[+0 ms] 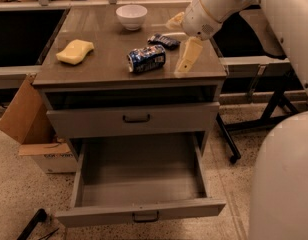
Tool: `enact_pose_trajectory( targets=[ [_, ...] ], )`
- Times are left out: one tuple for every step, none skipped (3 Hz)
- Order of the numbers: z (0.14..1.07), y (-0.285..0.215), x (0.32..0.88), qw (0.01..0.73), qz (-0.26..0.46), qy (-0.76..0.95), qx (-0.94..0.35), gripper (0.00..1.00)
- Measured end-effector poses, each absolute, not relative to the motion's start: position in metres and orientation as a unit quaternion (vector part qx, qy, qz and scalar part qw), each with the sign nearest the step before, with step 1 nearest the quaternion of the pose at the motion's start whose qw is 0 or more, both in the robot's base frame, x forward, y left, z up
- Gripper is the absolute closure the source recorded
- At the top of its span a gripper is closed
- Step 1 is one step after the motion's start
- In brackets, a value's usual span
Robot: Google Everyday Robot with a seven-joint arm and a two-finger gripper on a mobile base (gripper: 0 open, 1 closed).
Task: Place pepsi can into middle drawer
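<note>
The pepsi can (146,59) lies on its side on the grey cabinet top (99,69), near the front middle. My gripper (180,39) hangs over the right part of the top, just right of the can and apart from it. It is open and empty: one cream finger (188,56) points down beside the can, the other (175,21) sticks out to the left higher up. The middle drawer (139,211) stands pulled out below, its deep grey box empty. The upper drawer (134,119) is closed.
A white bowl (131,15) stands at the back of the top, a yellow sponge (75,51) at the left, and a dark blue snack packet (164,40) behind the can. A cardboard box (29,119) sits left of the cabinet. Black stand legs (264,119) are to the right.
</note>
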State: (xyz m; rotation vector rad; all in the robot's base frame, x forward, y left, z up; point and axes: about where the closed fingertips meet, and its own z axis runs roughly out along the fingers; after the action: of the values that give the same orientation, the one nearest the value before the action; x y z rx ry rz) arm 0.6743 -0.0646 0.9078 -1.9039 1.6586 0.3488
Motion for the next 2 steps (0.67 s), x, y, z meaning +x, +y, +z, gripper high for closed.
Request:
enact_pose_trajectory(
  targets=[
    [0.895,-0.047,0.692,0.296,0.133,0.623,-0.712,0.00],
    [0.880,-0.035,0.708,0.291,0.131,0.630,-0.708,0.00]
  ],
)
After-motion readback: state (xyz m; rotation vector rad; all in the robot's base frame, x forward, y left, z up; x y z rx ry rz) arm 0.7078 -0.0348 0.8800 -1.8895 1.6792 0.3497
